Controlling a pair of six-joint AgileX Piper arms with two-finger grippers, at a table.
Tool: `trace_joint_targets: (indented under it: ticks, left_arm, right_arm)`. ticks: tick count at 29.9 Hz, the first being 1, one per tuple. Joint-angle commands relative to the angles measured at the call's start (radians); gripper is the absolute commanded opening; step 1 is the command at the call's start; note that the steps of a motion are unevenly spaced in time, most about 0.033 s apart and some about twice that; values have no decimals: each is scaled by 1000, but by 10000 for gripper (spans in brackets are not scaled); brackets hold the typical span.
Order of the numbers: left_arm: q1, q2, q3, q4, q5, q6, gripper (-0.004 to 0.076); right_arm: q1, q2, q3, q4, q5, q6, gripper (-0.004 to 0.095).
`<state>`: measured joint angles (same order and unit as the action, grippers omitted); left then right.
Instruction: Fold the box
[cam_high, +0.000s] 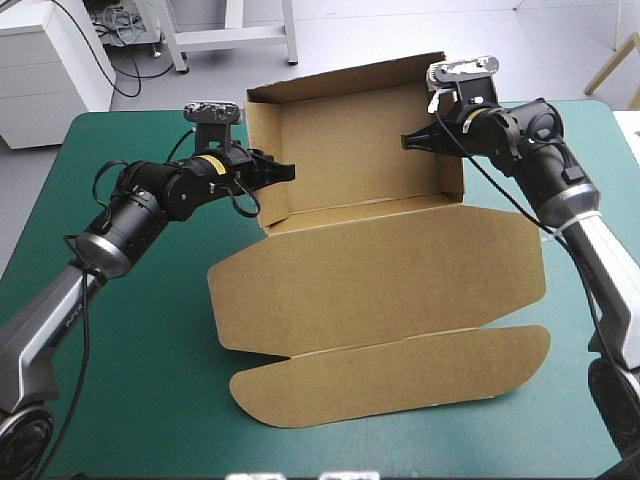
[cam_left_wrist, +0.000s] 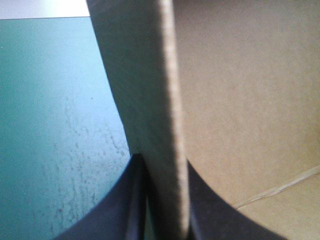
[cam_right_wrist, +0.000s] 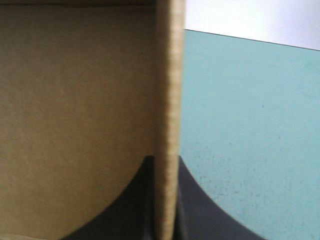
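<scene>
Upper centre of the frame: the left gripper pinches the frame-left wall of the box; the right gripper pinches the frame-right wall.

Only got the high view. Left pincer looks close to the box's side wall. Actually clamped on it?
Observer: Yes. In the left wrist view the left pincer is shut on the box: its side wall runs up between the black fingers.
Operator: Right side the same?
Observer: Yes, the right pincer is shut on the opposite wall, one finger inside the box, one over the teal-green cover.
Operator: Wall creased at the grips?
Observer: No crease shows ahead of either pincer.
</scene>
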<state>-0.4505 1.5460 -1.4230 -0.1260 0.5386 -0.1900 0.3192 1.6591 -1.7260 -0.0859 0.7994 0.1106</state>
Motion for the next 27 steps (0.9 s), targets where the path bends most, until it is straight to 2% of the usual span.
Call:
trace_joint_targets:
  ticks: [1,5,13,27]
  left_arm:
    - [-28,-21,-39,-72,-69,38,-10]
    - [-28,14,-47,-31,6,56,-10]
    - [-26,96,-58,85,119,56,-10]
    - [-26,207,-101,140,318,83,-9]
  right_arm:
    - [9,-49,-29,71,-64,-4,0]
    - [9,-45,-15,68,22,-4,0]
    - [9,-6,48,105,89,-4,-6]
    - [9,128,94,192,200,-53,-19]
